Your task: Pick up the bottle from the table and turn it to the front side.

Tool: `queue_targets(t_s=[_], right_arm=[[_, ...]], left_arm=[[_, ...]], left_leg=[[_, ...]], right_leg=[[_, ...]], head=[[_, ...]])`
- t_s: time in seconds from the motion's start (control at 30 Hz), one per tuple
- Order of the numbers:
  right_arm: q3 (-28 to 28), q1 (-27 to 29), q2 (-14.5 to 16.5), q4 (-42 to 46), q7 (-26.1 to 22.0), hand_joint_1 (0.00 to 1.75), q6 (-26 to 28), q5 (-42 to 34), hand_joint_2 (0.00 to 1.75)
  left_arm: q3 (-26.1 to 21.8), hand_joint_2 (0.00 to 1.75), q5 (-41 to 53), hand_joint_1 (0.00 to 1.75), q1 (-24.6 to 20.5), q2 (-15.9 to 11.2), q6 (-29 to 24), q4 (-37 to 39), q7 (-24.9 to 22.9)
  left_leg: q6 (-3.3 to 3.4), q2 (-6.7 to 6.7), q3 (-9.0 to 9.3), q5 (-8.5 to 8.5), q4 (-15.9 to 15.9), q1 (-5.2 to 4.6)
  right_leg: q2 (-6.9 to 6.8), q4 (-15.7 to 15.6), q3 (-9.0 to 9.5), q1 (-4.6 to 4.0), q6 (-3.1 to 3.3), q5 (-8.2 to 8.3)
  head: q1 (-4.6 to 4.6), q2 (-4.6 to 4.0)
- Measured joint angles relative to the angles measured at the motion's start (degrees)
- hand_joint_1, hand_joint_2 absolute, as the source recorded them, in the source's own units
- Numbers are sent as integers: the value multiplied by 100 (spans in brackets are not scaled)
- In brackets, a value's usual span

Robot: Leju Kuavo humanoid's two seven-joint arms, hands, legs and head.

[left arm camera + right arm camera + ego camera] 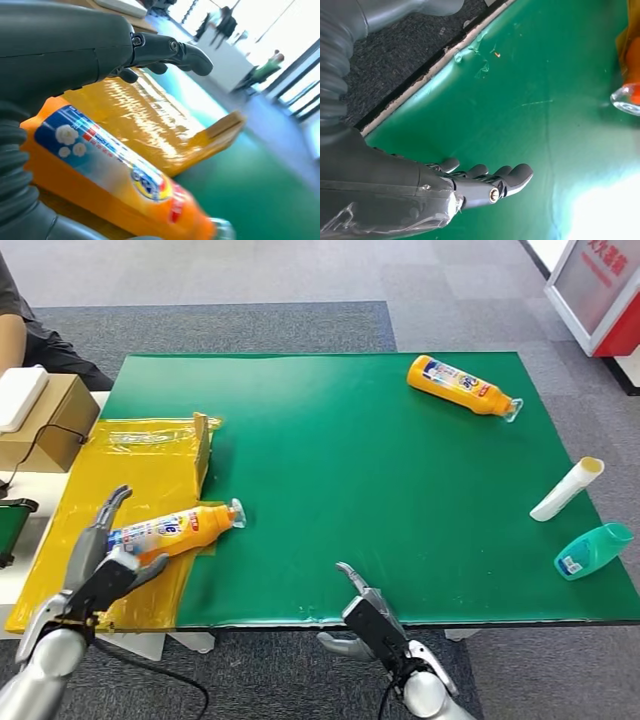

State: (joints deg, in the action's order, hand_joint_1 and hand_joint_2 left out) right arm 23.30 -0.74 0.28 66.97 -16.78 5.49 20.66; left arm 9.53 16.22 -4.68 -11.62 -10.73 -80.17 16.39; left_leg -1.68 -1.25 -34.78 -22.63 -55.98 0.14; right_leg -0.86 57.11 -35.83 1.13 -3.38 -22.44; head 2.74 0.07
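An orange bottle (177, 530) with a blue and white label facing up lies on its side at the table's left, its clear cap toward the green mat (377, 470). My left hand (102, 560) is at the bottle's base end, fingers spread above it and thumb below, not closed on it. The left wrist view shows the bottle (113, 170) lying along the palm, with the fingers (181, 52) stretched out clear of it. My right hand (373, 625) hovers open over the table's front edge, holding nothing. The right wrist view has that hand (414, 190) above the mat, the bottle's cap (625, 97) far off.
A yellow plastic sheet (136, 490) over cardboard lies under the bottle. A second orange bottle (460, 385) lies at the back right; a white bottle (566, 490) and a teal bottle (594, 550) lie at the right edge. A cardboard box (49, 420) and a person (15, 330) are at the left.
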Motion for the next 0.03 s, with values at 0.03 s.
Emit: queue_targets(t_s=[0.03], right_arm=[[0,7,0,9,-5,0,16,-12,175]], left_arm=[[-93,175,-134,0,133,51,-21,-105,192]], left_leg=[[-1,0,1,-3,0,0]], right_leg=[[1,0,-1,0,0,-2]], head=[[-2,0]])
